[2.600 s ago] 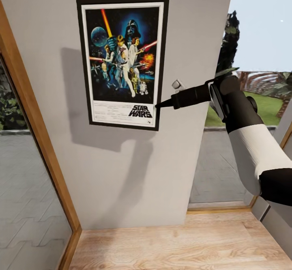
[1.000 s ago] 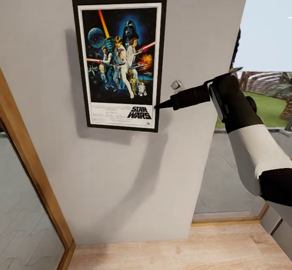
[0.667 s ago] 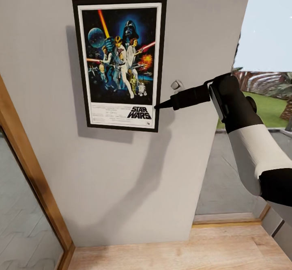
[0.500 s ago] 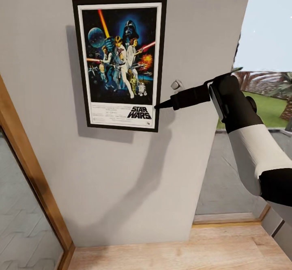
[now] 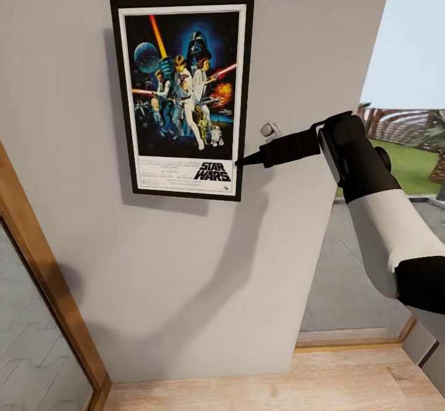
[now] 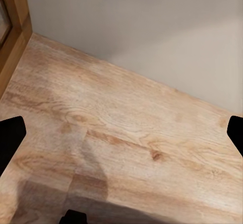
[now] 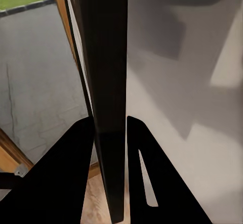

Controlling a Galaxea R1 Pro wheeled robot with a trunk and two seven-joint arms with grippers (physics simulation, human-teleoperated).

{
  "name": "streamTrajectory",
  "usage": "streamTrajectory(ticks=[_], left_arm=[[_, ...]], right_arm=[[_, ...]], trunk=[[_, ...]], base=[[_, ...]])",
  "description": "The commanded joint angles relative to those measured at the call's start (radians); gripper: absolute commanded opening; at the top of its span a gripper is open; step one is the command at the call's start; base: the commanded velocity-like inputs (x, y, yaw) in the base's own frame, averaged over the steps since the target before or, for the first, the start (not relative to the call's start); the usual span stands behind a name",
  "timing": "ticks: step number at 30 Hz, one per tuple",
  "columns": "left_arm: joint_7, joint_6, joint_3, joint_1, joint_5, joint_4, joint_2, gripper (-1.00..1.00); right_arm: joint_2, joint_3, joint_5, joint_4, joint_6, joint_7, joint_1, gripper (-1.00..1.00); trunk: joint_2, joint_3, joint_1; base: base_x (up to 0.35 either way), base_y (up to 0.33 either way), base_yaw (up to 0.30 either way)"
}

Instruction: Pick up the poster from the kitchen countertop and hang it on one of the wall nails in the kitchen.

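Reaching in from the near right of the head view, the robot's black-and-white right arm [image 5: 377, 213] is stretching toward the wall, its slim black right gripper [image 5: 240, 161] clamping the lower right edge of the upright rectangular Star Wars film poster [image 5: 183, 94] with the thin black frame, white border and dark blue artwork; in the right wrist view the two black fingers [image 7: 81, 173] are pressing on either side of the frame's dark edge [image 7: 107, 97], which is running straight away from the camera; the left gripper [image 6: 121, 148] is hanging low over the pale wooden plank floor [image 6: 116, 138], its black fingertips [image 6: 10, 138] standing wide apart with nothing between them; farther off, the poster is being held a little way in front of the pale grey wall [image 5: 198, 256], upright and square, casting a soft shadow to its left and below; just beside its right edge a small light grey fitting [image 5: 269, 130] is sticking out of the wall above the gripper; a wooden door frame [image 5: 43, 275] is slanting down at the left, and beyond the wall's right edge a glass pane is showing grey paving, green grass [image 5: 411, 164] and pale sky.
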Motion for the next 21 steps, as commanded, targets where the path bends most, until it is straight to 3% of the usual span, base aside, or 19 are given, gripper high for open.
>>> streamTrajectory(ticks=[1, 21], left_arm=[[-0.005, -0.002, 0.005, -0.001, -0.001, 0.002, 0.0, 1.0], [-0.005, -0.002, 0.005, -0.001, -0.001, 0.002, 0.0, 1.0]], right_arm=[[0.0, 0.0, 0.01, -0.001, 0.008, 0.01, -0.001, -1.0], [-0.001, 0.0, 0.01, -0.001, 0.008, 0.01, -0.001, -1.0]], trunk=[[-0.001, -0.001, 0.001], [-0.001, -0.001, 0.001]], base=[[0.011, 0.0, 0.0], [0.001, 0.0, 0.0]])
